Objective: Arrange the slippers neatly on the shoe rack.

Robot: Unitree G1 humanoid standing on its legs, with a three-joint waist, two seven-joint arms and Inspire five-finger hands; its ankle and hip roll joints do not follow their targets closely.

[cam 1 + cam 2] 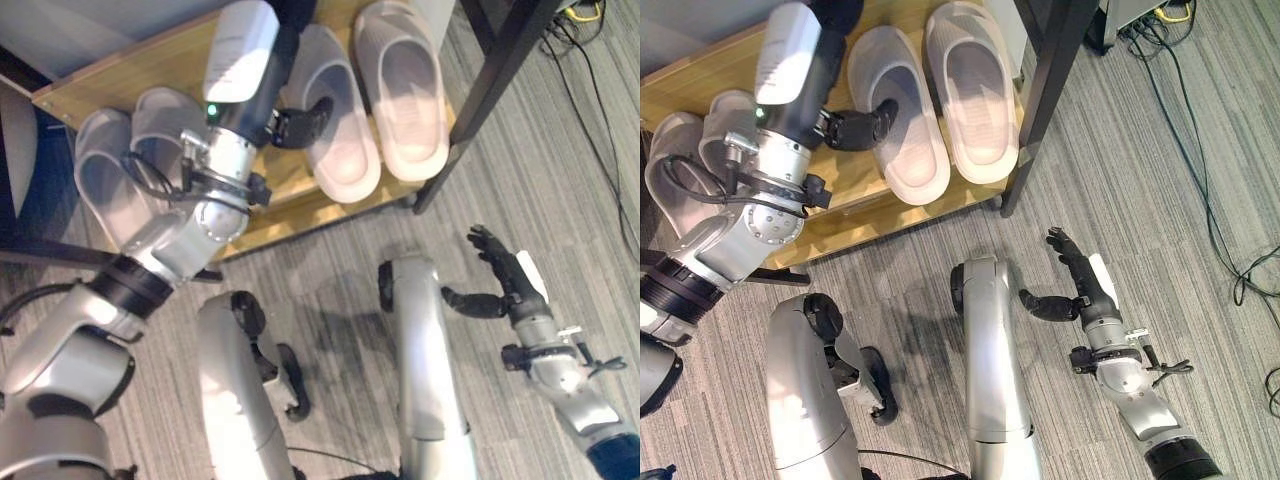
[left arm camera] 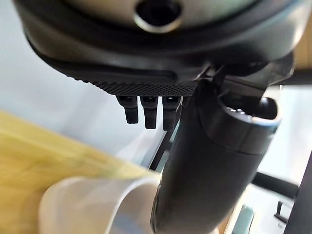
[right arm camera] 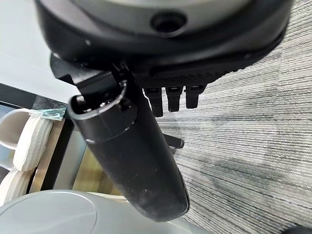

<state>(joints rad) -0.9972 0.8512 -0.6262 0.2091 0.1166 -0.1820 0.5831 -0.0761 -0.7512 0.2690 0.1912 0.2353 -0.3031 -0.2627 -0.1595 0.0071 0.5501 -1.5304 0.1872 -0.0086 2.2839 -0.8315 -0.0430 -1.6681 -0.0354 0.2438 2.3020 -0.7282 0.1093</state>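
Moving just above the inner pale grey rubber slipper on the wooden shoe rack, the left hand has relaxed, uncurled fingers. Any sideways drag could skew that slipper against its mate. The right hand hangs spread over the carpet.

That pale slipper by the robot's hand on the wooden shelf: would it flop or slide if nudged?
The slipper looks like thick moulded foam, so probably light and fairly stiff. It lies flat on the smooth wooden shelf, so it would likely slide, not tip. The left hand is just above it.

Both eye views look steeply down on the shoe rack from just above, sharing it and the carpet. Each wrist view sits super close behind its own hand, the left facing the rack, the right mostly the carpet.
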